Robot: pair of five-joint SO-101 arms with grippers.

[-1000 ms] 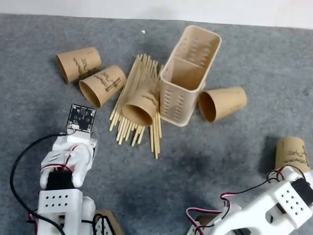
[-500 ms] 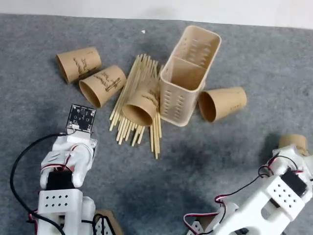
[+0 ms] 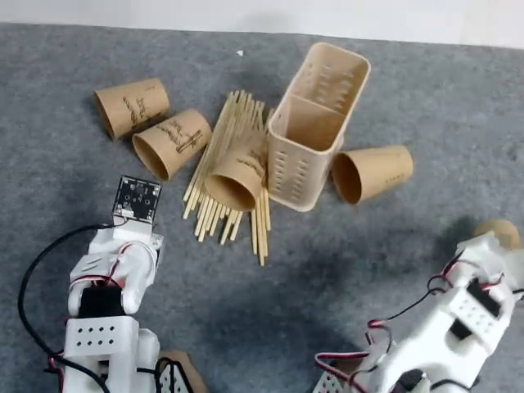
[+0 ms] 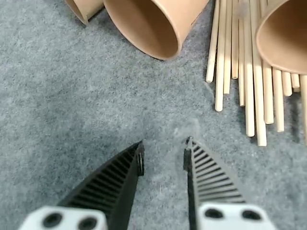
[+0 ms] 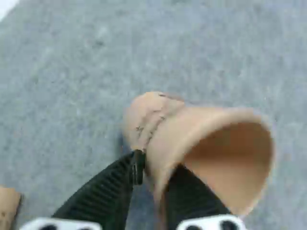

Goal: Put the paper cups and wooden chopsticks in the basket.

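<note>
**Right jaws clamped on a paper cup, left jaws apart over the surface**

My right jaws are closed on a paper cup [image 5: 192, 139], with the cup wall near the mouth pinched between them. In the high view a little of this cup [image 3: 497, 232] shows past the end of my right arm [image 3: 458, 319]. It sits at the near right of the grey surface [image 3: 327, 270], well apart from the other things.

My left jaws stand apart above a bare stretch of the grey surface, at the end of my left arm [image 3: 110, 286] on the near left.

Just beyond the left jaws lies the near-left cup [image 4: 148, 24] [image 3: 170, 142], on its side with its mouth turned toward me. The far-left cup [image 3: 131, 106] lies just beside it, farther out, also on its side.

The wooden chopsticks [image 3: 225, 131] [image 4: 249, 72] lie in a loose, fanned bundle between the near-left cup and the basket [image 3: 293, 176]. The cup on the chopsticks [image 3: 239, 173] rests on its side across the bundle, mouth toward me, close against the basket's wall.

The basket stands upright and has two compartments. On its far side from the chopsticks, the cup beside the basket [image 3: 372, 173] lies on its side with its mouth by the basket's near corner. I cannot tell whether the two touch.
</note>
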